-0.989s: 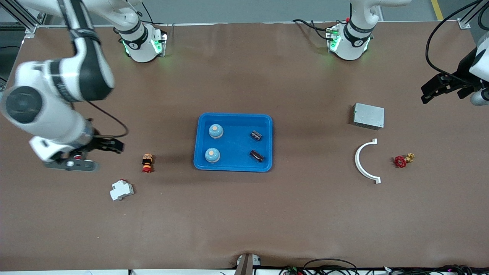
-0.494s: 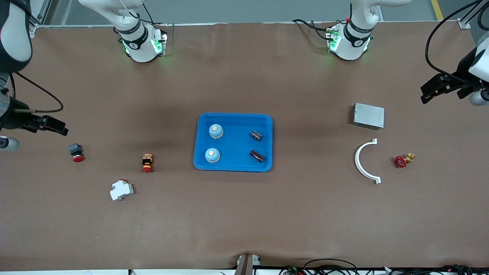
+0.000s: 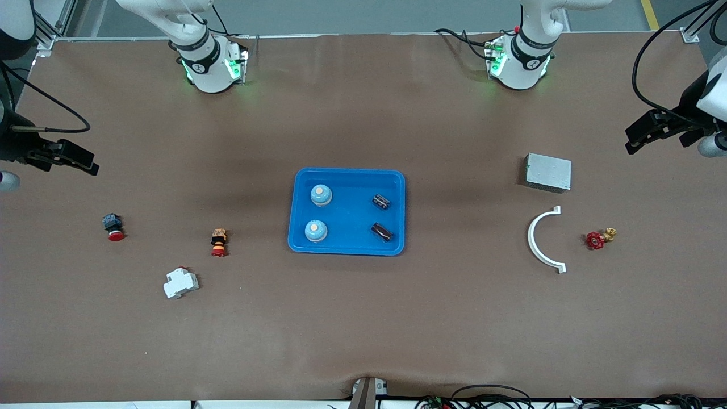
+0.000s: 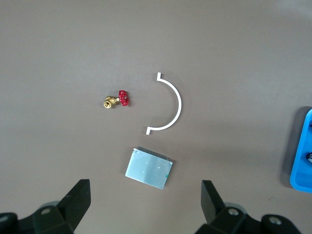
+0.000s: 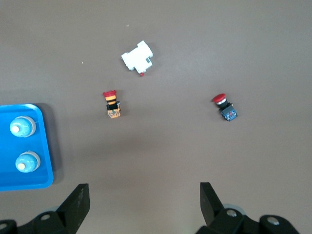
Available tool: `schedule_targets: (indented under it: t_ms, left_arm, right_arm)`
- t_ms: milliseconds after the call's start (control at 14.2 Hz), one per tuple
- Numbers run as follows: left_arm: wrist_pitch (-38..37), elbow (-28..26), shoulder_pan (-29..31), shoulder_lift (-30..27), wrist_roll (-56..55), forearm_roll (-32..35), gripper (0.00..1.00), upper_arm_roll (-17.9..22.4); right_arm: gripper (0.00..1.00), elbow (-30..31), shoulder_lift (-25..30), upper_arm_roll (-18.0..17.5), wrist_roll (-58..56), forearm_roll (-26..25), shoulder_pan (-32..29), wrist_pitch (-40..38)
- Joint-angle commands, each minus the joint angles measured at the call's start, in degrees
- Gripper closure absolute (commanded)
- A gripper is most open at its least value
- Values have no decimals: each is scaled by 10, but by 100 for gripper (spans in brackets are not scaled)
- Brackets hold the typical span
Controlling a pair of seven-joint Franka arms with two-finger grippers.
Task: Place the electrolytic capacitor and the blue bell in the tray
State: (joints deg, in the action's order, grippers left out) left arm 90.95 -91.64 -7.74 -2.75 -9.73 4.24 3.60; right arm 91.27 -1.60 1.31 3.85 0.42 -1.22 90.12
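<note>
Brown worktop, clock set with 12 pointing at the arm bases. Blue tray (image 3: 349, 213) sitting dead centre. Inside it: two blue bells at 10 (image 3: 321, 195) and 8 o'clock (image 3: 316, 230), two electrolytic capacitors at 2 (image 3: 381, 201) and 4 o'clock (image 3: 382, 231). Looks like nothing left to load, judging by that.

Left claw (image 3: 633, 139) hanging released and empty out at 3 o'clock, over the worktop's edge at the left arm's end. Right claw (image 3: 85, 160) same deal at 9 o'clock, spread wide with nothing in it.

Leftovers around: grey metal box (image 3: 548, 172), white curved bracket (image 3: 537, 238) and red valve (image 3: 596, 240) on the 3 o'clock side. Red push button (image 3: 113, 227), orange button (image 3: 218, 242) and white breaker (image 3: 180, 283) on the 9 o'clock side.

To finish well: keep both claws high and parked wide, away from the tray rim, so as not to nudge those bells. Worth leaving the stray bits alone too.
</note>
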Motion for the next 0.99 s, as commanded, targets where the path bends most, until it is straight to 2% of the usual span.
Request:
schedule_targets:
  t_ms: [0,353,565,918]
  left_arm:
    - [-6,-3,-3,-9,14,-9,0,2]
    - [-7,2,-4,-9,16,-11,0,-11]
    - [-9,5,-3,-7,15,-44,0,-11]
    - [-9,6,-3,-5,15,-48,0,-11]
  right_arm:
    - [0,15,33,1,-2,7,-4,-20]
    - [0,11,50,3,-4,5,-5,-30]
    - [0,13,56,3,-4,5,-6,-31]
    - [0,13,61,2,-3,5,-12,-35]
